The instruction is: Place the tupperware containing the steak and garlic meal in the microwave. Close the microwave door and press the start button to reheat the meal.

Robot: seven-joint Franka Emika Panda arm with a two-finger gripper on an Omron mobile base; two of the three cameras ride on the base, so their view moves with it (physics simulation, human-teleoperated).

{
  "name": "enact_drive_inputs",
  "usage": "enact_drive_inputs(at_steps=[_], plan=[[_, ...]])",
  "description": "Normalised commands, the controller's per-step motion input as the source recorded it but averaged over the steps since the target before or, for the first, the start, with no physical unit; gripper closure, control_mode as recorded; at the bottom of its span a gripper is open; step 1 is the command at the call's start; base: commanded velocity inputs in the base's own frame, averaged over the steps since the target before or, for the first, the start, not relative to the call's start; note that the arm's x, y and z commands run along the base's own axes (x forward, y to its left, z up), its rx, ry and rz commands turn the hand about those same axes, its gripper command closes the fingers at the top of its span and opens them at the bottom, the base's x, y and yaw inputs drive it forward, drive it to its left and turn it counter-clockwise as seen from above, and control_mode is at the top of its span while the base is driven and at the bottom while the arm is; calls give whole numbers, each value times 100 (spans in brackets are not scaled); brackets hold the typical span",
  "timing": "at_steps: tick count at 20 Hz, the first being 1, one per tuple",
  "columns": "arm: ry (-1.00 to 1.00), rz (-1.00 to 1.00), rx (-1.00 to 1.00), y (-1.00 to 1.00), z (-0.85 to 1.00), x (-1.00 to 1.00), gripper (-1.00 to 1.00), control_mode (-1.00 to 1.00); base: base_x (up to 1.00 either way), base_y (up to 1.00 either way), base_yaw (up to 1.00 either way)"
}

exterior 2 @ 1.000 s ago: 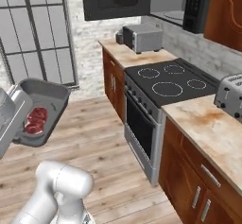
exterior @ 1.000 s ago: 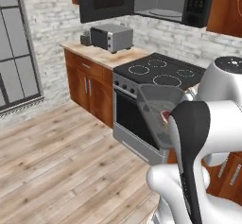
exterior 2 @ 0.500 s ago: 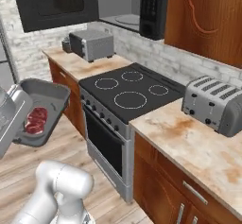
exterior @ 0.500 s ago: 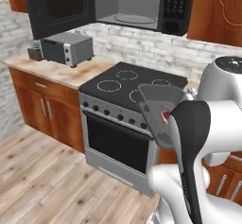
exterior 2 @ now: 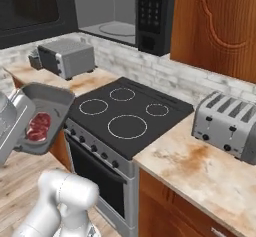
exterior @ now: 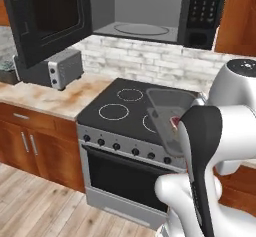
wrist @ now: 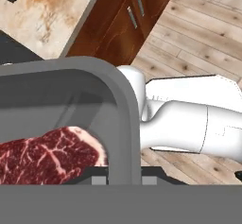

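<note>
Left base view: whole scene slid since a second ago, so base drove, things did not. Microwave [exterior: 150, 16] now straight ahead, door [exterior: 47, 18] swung open, cavity reachable. Tub [exterior: 167, 113] up by my arm, over stove [exterior: 132, 111].

Right base view: tub [exterior 2: 47, 113] with steak [exterior 2: 39, 126] carried at same spot, beside bench [exterior 2: 200, 166].

Hand view: my fingers clamped on tub [wrist: 124, 119] rim; steak [wrist: 47, 157] inside, garlic unseen. Next: lift into cavity.

Marbled counter [exterior 2: 200, 168] carries a silver toaster [exterior 2: 231, 126] — left stretch, a toaster oven [exterior 2: 67, 57].
</note>
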Motion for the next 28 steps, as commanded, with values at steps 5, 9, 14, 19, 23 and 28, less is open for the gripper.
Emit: enact_drive_inputs(at_steps=[5, 9, 14, 19, 23, 28], plan=[[0, 0, 0, 0, 0, 0, 100, 100, 70, 47, -20], [0, 0, 0, 0, 0, 0, 100, 100, 56, 23, -20], [0, 0, 0, 0, 0, 0, 100, 100, 51, 19, -20], [0, 0, 0, 0, 0, 0, 100, 100, 56, 36, -23], [0, 0, 0, 0, 0, 0, 100, 100, 54, 39, -25], [0, 0, 0, 0, 0, 0, 100, 100, 36, 16, -26]])
